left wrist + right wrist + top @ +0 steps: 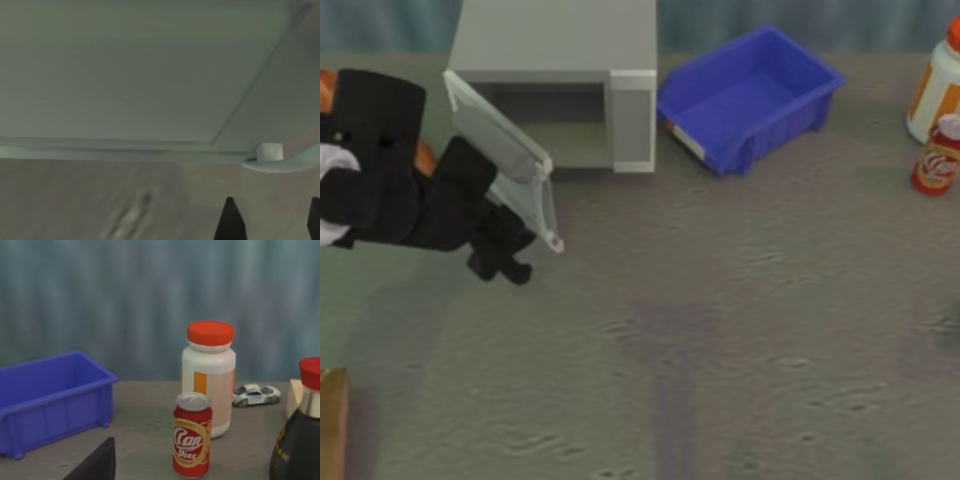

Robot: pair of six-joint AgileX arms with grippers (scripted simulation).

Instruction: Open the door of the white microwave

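Top view shows the white microwave (pixel 560 60) at the far left part of the table (pixel 740 330), its grey top toward the back edge and its cavity exposed, since the door (pixel 505 160) is swung well out on its left hinge and now angles toward the table's front, its free edge and handle end (pixel 552 235) pointing down the picture. The left gripper (pixel 505 258) sits just beside that free edge, on the outer side of the door, with the black arm reaching in from the table's left; whether the jaws clasp the handle cannot be told from above. In the left wrist view the door's pale window panel (pixel 140 70) fills most of the frame right ahead of the jaws, its white frame edge and a small white handle stub (pixel 270 151) lying just beyond the two dark fingertips (pixel 229 222), which stand apart with bare table between them and touch nothing. A blue bin (pixel 750 95) stands just right of the microwave. At the table's far right are a white bottle with an orange cap (pixel 938 85) and a red can (pixel 936 155) touching or nearly so. The right gripper is out of the top view; the right wrist view shows only one dark finger (pixel 97 465), so its jaw state cannot be told, with the can (pixel 192 435), bottle (pixel 209 375), a toy car (pixel 256 394) and a dark sauce bottle (pixel 300 440) ahead of it
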